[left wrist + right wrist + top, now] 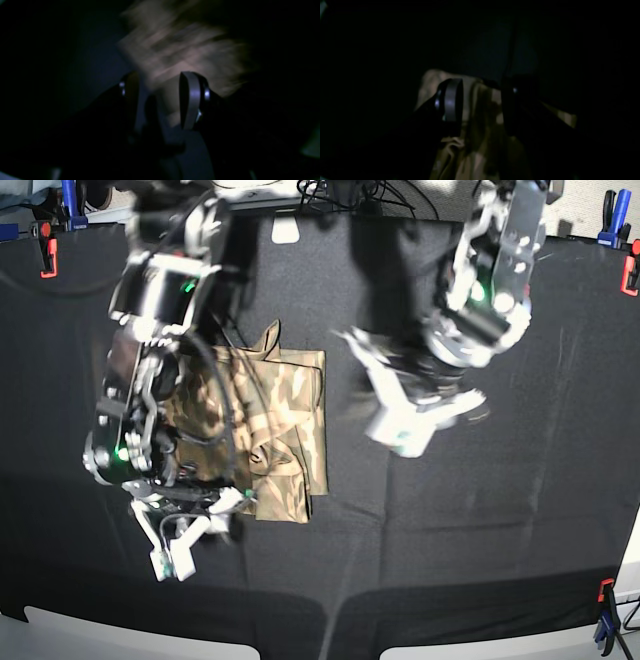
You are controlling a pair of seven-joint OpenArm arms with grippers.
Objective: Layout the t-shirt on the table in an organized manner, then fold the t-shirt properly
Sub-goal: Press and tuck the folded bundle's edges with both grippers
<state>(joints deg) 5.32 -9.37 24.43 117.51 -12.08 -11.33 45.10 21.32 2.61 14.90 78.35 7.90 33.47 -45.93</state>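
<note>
black tabletop [520, 510] has wide bare cloth right of and below the t-shirt [285, 430], with clamps [46, 250] along the far edge. t-shirt lies folded left of centre. right gripper [185, 545] overhangs its near-left corner, jaws apart; cloth shows between them in the dark wrist view, grip uncertain. left gripper [405, 415] hovers blurred just right of the shirt, jaws apart, holding nothing. the right arm hides the shirt's left part.

Your two wrist views were very dim and blurred; your base view was bright, though the left arm's tool [405, 415] smeared.
</note>
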